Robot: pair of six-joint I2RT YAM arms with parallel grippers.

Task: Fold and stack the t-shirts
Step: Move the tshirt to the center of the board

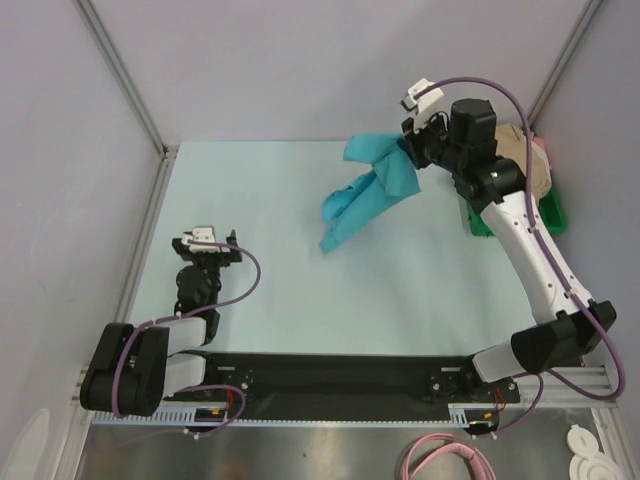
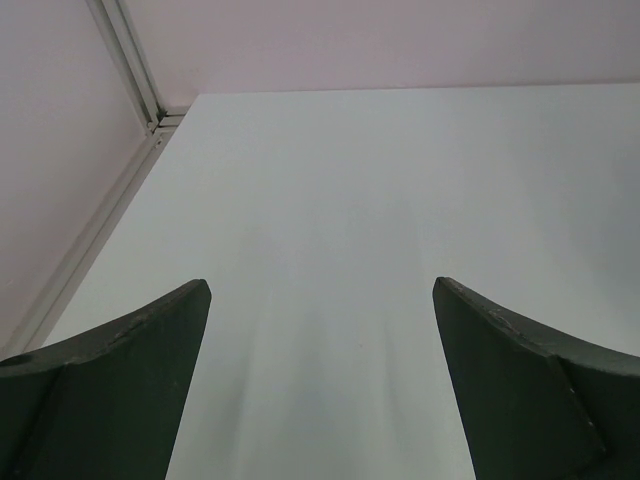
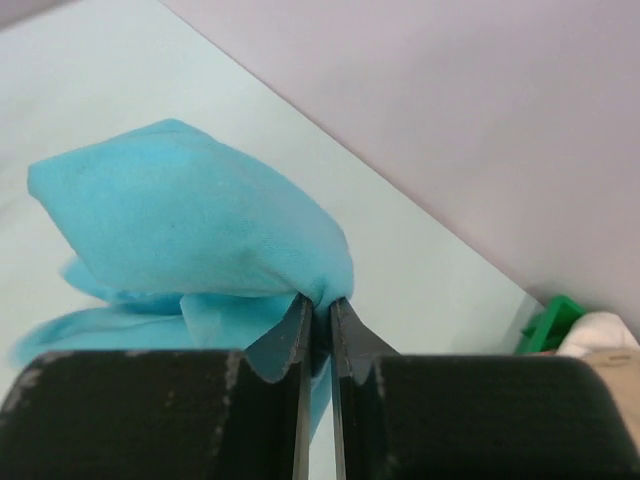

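A teal t-shirt (image 1: 372, 185) hangs bunched from my right gripper (image 1: 410, 150) at the back right, its lower end trailing down to the table. In the right wrist view the gripper (image 3: 320, 305) is shut on a fold of the teal shirt (image 3: 190, 215). A tan shirt (image 1: 530, 160), with pink cloth at its far edge, lies in the green tray (image 1: 548, 215) behind the right arm; white cloth (image 3: 605, 330) shows there too. My left gripper (image 1: 207, 243) is open and empty low over the table at the left, its fingers (image 2: 120, 380) wide apart.
The pale table surface (image 1: 260, 290) is bounded by grey walls on the left, back and right. The green tray stands against the right wall. A pink cable (image 1: 445, 460) lies below the front rail.
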